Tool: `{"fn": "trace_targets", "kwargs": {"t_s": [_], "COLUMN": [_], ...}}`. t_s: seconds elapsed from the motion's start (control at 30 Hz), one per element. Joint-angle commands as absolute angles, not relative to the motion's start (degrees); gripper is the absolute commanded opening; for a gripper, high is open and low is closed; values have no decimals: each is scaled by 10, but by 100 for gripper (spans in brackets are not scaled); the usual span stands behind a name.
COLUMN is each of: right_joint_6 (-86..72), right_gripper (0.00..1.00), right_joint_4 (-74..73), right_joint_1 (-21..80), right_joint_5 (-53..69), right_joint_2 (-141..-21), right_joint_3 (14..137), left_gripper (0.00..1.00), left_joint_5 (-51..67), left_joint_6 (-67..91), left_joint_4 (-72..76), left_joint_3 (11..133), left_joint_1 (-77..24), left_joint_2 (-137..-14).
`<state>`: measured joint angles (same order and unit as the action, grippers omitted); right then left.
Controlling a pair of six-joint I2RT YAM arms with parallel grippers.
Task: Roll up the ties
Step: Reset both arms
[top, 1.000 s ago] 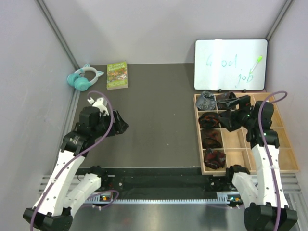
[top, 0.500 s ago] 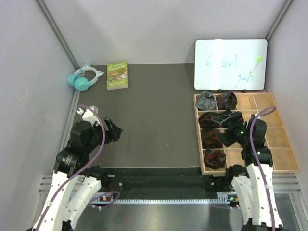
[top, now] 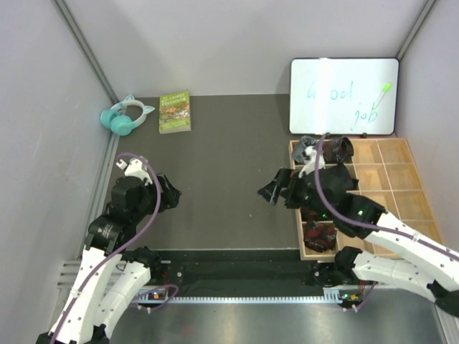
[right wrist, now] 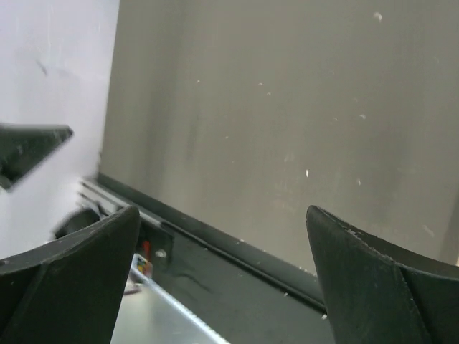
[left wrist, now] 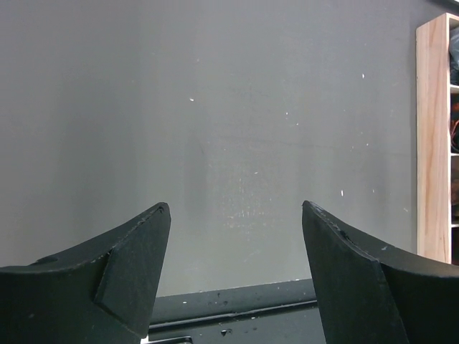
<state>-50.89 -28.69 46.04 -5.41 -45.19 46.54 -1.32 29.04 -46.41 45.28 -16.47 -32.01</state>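
Rolled ties sit in the left cells of a wooden tray (top: 405, 188): a grey roll (top: 307, 151), a dark brown roll (top: 338, 149) and a black roll with red blotches (top: 320, 236). My right arm covers the other rolls. My right gripper (top: 272, 189) is open and empty over the dark mat, left of the tray; the right wrist view (right wrist: 222, 211) shows mat and the black rail between its jaws. My left gripper (top: 169, 193) is open and empty over the mat's left side; the left wrist view (left wrist: 237, 208) shows bare mat and the tray's edge (left wrist: 430, 143).
A whiteboard (top: 343, 96) leans at the back right. A green book (top: 174, 111) and teal cat-ear headphones (top: 127, 116) lie at the back left. Grey walls close both sides. A black rail (top: 237, 269) runs along the near edge.
My right arm has swung left, from over the tray to over the mat. My left gripper has drawn back a little toward the near left. Both stay open.
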Motion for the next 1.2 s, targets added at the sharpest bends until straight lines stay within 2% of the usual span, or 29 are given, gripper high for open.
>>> {"fn": "trace_targets", "kwargs": {"t_s": [0.0, 0.1, 0.33, 0.53, 0.77, 1.17], "right_joint_6": [-425, -411, -386, -358, -347, -344], "right_gripper": [99, 99, 99, 99, 99, 99], "right_joint_4": [-223, -195, -150, -49, 16, 49], "right_joint_1": [640, 686, 686, 687, 686, 686], "right_joint_5": [-358, -394, -352, -323, -352, -352], "right_joint_2": [-502, -556, -630, -620, -568, -552], "right_joint_3": [507, 505, 464, 369, 270, 237], "left_gripper": [78, 77, 79, 82, 84, 86], "left_joint_5": [-28, -30, -24, -20, -31, -48], "left_joint_6": [295, 299, 297, 299, 303, 311], "left_joint_4": [-442, -443, -440, -439, -443, -445], "left_joint_3": [448, 447, 444, 443, 444, 444], "left_joint_1": [-161, -161, -161, -161, -161, -159], "left_joint_2": [-314, -308, -291, -306, -316, -294]}}
